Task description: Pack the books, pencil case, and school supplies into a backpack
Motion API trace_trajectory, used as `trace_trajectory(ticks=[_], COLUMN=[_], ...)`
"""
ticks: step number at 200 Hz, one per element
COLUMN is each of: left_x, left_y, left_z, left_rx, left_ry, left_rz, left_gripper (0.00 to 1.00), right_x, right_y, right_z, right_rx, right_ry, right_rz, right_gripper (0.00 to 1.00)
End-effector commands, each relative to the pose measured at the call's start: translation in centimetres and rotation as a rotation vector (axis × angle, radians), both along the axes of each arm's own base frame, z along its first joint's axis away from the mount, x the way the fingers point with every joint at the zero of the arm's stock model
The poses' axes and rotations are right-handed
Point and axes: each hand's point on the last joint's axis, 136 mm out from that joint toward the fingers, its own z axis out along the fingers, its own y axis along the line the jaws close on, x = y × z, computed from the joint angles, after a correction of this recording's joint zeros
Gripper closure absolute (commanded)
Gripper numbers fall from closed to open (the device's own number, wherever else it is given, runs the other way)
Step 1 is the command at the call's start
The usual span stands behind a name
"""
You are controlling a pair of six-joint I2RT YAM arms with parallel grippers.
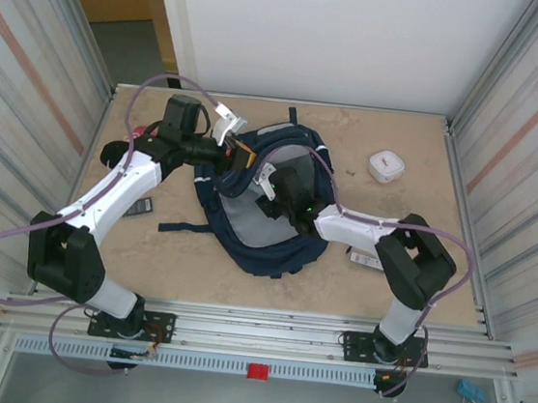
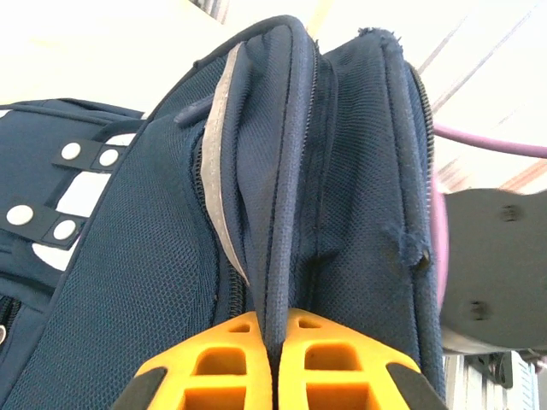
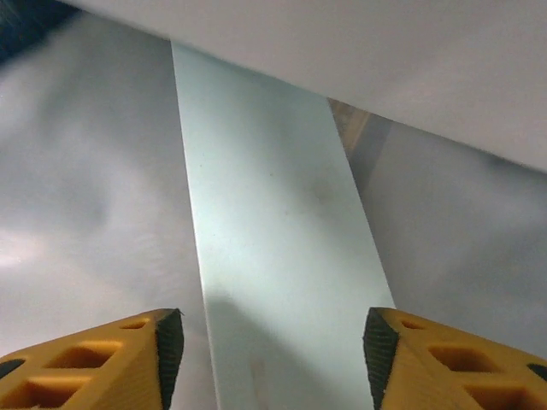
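Note:
The navy backpack (image 1: 274, 246) lies open in the middle of the table. My left gripper (image 1: 243, 157) is shut on the top rim of the backpack (image 2: 145, 282); the orange fingers (image 2: 342, 359) pinch a fold of navy fabric. My right gripper (image 1: 272, 194) reaches into the backpack's mouth. There my right gripper (image 3: 273, 329) is open, its fingers apart over a pale teal flat item (image 3: 273, 213) that lies against grey lining. A thin dark rectangle (image 1: 140, 208), perhaps one of the books, lies beside the left arm. The pencil case is out of view.
A small white box (image 1: 387, 165) sits at the back right of the table. A flat black-and-white item (image 1: 364, 259) lies under the right forearm. A small pink thing (image 1: 139, 131) sits at the left edge. Metal walls close in both sides.

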Motion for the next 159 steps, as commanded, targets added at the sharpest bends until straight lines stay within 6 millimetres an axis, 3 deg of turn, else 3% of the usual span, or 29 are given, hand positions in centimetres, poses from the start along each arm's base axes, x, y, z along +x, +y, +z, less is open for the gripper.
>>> trace_trajectory(ticks=[1, 27, 53, 95, 139, 159], left_x=[0.2, 0.9, 0.8, 0.5, 0.2, 0.2], left_y=[0.5, 1.0, 1.0, 0.8, 0.7, 0.7], left_z=[4.8, 4.4, 4.5, 4.6, 4.6, 4.6], left_rx=[-0.072, -0.065, -0.075, -0.097, -0.106, -0.107], left_ry=[-0.14, -0.132, -0.127, -0.121, -0.115, -0.116], left_rz=[0.052, 0.106, 0.109, 0.097, 0.086, 0.082], left_gripper=[1.0, 1.0, 1.0, 1.0, 1.0, 1.0], right_x=[-3.7, -6.0, -6.8, -5.6, -3.0, -2.3], right_y=[-0.3, -2.5, -2.8, -0.6, -1.1, 0.2], right_z=[2.5, 1.9, 1.4, -0.3, -2.6, -3.1], right_rx=[0.304, 0.486, 0.626, 0.721, 0.69, 0.722], right_ry=[0.25, 0.45, 0.583, 0.683, 0.651, 0.677], right_rz=[-0.136, -0.375, -0.529, -0.59, -0.663, -0.627], right_gripper=[0.38, 0.4, 0.42, 0.51, 0.47, 0.53])
